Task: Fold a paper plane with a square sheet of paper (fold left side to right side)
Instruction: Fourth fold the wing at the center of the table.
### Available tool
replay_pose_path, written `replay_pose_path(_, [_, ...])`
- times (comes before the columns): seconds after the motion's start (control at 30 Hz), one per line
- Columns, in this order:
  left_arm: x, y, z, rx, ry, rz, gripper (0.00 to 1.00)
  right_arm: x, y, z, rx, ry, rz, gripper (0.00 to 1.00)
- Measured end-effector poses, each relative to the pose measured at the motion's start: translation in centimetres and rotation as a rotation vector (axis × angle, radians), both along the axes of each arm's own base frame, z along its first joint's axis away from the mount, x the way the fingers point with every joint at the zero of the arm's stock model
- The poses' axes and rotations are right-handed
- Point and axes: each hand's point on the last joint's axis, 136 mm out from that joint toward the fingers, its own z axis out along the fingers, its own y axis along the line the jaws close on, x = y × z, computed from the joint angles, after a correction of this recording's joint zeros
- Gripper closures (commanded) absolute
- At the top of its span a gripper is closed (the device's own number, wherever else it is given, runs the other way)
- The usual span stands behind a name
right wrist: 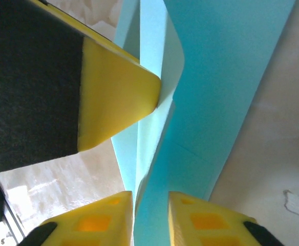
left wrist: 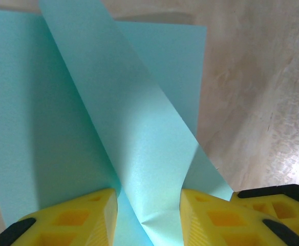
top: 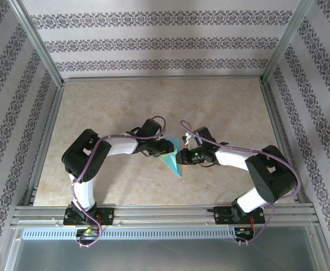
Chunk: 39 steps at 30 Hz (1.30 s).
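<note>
Lying on the table [top: 108,107] near its middle, the cyan paper [top: 173,157] is partly folded into a kite-like shape, its sharp point toward the arms and its long flaps crossing. The right gripper [right wrist: 150,197] is closing around the layered edge, its fingers still apart. The left gripper [left wrist: 148,197] straddles a raised flap with fingers apart; whether it grips cannot be told.

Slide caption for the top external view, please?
Left end effector and right end effector meet at a pointed cyan paper plane on the beige stone-look table.
</note>
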Motion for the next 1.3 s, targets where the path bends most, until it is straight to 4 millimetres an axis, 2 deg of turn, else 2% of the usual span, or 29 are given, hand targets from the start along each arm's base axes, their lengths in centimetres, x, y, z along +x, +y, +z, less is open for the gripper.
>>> replay_pose_path(0.27, [0.0, 0.0, 0.0, 0.001, 0.001, 0.0, 0.62, 0.0, 0.0, 0.0, -0.001, -0.002, 0.001, 1.0])
replay_pose_path(1.3, [0.0, 0.0, 0.0, 0.002, 0.003, 0.0, 0.62, 0.8, -0.9, -1.3, -0.077, 0.001, -0.041, 1.0])
